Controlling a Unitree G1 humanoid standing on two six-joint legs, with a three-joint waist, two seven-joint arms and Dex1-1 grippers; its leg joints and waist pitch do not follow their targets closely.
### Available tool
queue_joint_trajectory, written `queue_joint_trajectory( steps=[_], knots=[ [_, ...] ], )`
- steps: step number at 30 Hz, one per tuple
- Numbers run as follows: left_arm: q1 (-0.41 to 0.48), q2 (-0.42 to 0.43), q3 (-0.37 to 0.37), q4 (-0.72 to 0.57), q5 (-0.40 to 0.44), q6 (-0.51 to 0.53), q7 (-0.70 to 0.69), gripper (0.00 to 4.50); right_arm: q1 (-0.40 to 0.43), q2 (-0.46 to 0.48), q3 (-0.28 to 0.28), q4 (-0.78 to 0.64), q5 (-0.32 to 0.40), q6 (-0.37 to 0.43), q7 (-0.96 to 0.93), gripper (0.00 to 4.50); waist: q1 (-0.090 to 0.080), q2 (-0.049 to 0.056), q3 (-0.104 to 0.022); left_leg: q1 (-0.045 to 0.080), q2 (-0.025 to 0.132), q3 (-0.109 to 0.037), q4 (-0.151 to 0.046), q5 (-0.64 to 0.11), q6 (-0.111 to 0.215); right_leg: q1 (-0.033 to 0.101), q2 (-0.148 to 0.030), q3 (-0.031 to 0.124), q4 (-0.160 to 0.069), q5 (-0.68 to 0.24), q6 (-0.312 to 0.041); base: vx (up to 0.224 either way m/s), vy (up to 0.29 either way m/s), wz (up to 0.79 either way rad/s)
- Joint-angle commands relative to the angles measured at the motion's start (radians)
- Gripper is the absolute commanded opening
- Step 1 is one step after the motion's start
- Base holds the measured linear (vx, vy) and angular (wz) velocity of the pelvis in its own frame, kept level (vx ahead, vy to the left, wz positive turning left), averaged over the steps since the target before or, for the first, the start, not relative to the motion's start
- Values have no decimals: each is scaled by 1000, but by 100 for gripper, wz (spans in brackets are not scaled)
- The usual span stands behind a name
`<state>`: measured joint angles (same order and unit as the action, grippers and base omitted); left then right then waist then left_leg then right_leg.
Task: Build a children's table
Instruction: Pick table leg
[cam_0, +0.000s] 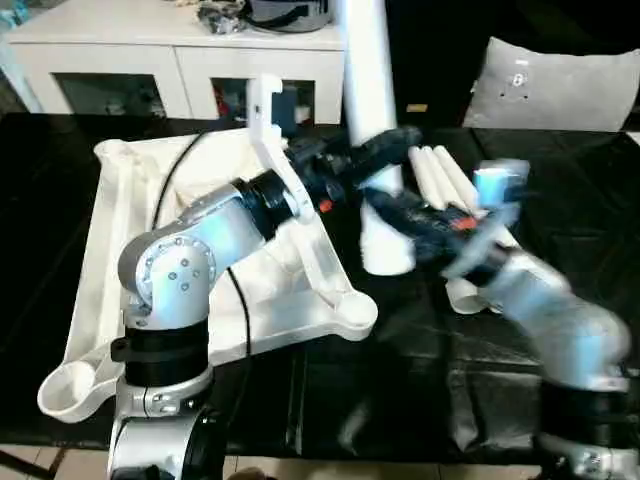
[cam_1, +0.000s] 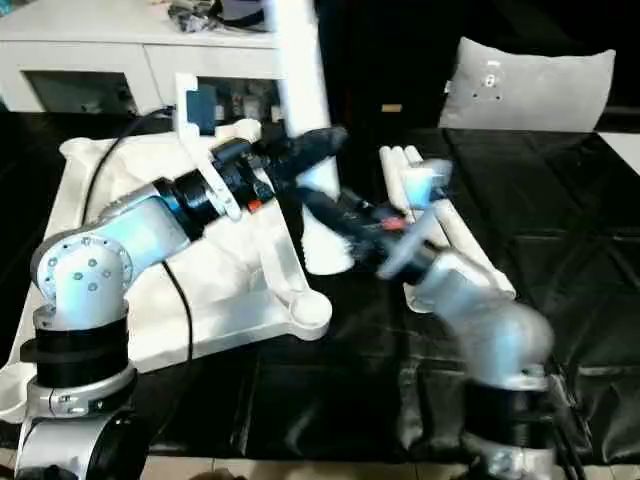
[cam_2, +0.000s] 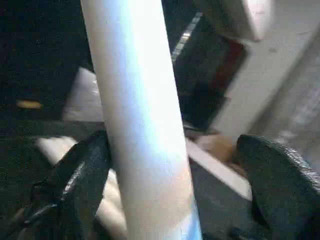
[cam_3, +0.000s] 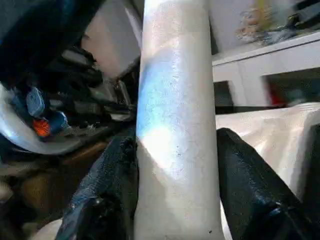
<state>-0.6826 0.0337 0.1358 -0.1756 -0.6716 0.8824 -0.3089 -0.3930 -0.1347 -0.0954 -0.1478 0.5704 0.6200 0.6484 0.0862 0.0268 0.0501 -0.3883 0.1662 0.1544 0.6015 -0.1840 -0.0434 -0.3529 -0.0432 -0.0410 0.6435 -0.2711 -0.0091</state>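
a white plastic tabletop (cam_0: 110, 300) lies underside up on the left of a black-covered table (cam_0: 420, 400), its round corner sockets empty. just right of it one long white tube leg (cam_0: 370, 110) is held upright above the black surface, with the left gripper (cam_2: 170, 165) spread wide around it, one finger (cam_2: 75, 180) touching and the other apart, and the right gripper (cam_3: 175, 190) clamped on it lower down. further right, three spare legs (cam_0: 445, 178) lie side by side, and behind stand a white cabinet (cam_0: 150, 60) and a grey-white panel (cam_0: 560, 85).
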Motion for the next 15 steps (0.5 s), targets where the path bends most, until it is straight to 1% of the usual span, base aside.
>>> queue_joint_trajectory(
  steps=[1,2,3,4,5,6,7,8,9,10,11,12,14,15],
  knots=[
    [5,-7,-26,11,52,-40,41,396,17,5,54,-34,-104,-97,-62,191,-4,-12,-58,16,57,-15,-62,-38,13,35,-92,50,-84,55,-156,0,0,0],
    [7,-11,-27,13,59,-47,47,382,20,6,62,-34,-118,-109,-71,191,-2,-12,-59,16,60,-17,-63,-33,11,36,-95,50,-84,61,-155,0,0,0],
    [20,-29,-40,22,97,-84,81,371,35,17,96,-33,-175,-163,-106,191,-3,-9,-60,16,62,-17,-62,-29,7,35,-94,50,-82,82,-157,0,0,0],
    [27,-37,-53,25,118,-104,95,366,43,22,118,-30,-220,-212,-127,191,-3,-7,-63,15,60,-19,-61,-15,10,38,-93,49,-77,128,-159,0,0,0],
    [31,-45,-60,31,142,-127,122,364,48,33,132,-16,-264,-257,-166,191,-5,-7,-63,14,61,-19,-60,-10,9,36,-93,49,-76,145,-158,0,0,0],
    [36,-50,-68,38,167,-145,149,359,52,42,141,-6,-293,-288,-190,191,-7,-8,-63,14,59,-18,-60,-10,10,37,-92,49,-76,159,-159,0,0,0],
    [42,-51,-82,47,206,-173,179,349,56,44,161,10,-350,-346,-225,191,-8,-4,-63,15,59,-20,-61,-16,10,37,-92,48,-74,170,-162,0,0,0],
    [42,-51,-82,47,206,-173,179,335,56,44,161,10,-350,-346,-225,191,-9,-5,-63,14,61,-21,-62,-20,9,37,-93,48,-76,168,-159,0,0,0],
    [59,-54,-108,50,253,-206,205,321,61,55,176,24,-389,-393,-250,191,-9,-1,-63,15,61,-21,-63,-34,10,38,-93,48,-75,167,-164,0,0,0],
    [71,-63,-114,47,256,-211,206,321,62,62,180,30,-400,-411,-260,191,-12,-2,-61,15,62,-20,-64,-44,10,37,-93,49,-78,161,-165,0,0,0],
    [71,-63,-114,47,256,-211,206,306,62,62,180,30,-400,-411,-260,191,-12,-4,-62,16,61,-19,-62,-45,11,39,-93,50,-77,171,-170,0,0,0],
    [76,-66,-115,46,255,-212,206,295,62,63,182,32,-406,-418,-265,191,-11,-4,-63,16,62,-19,-63,-43,13,40,-94,51,-76,180,-171,0,0,0],
    [87,-70,-131,38,267,-216,208,287,66,63,200,45,-434,-463,-277,191,-13,-5,-63,15,61,-20,-61,-31,22,40,-93,50,-72,211,-175,0,0,0],
    [91,-79,-131,37,267,-216,214,280,68,68,204,51,-438,-473,-281,191,-15,-3,-64,15,61,-19,-60,-35,25,40,-93,50,-72,214,-180,0,0,0]
  ],
)
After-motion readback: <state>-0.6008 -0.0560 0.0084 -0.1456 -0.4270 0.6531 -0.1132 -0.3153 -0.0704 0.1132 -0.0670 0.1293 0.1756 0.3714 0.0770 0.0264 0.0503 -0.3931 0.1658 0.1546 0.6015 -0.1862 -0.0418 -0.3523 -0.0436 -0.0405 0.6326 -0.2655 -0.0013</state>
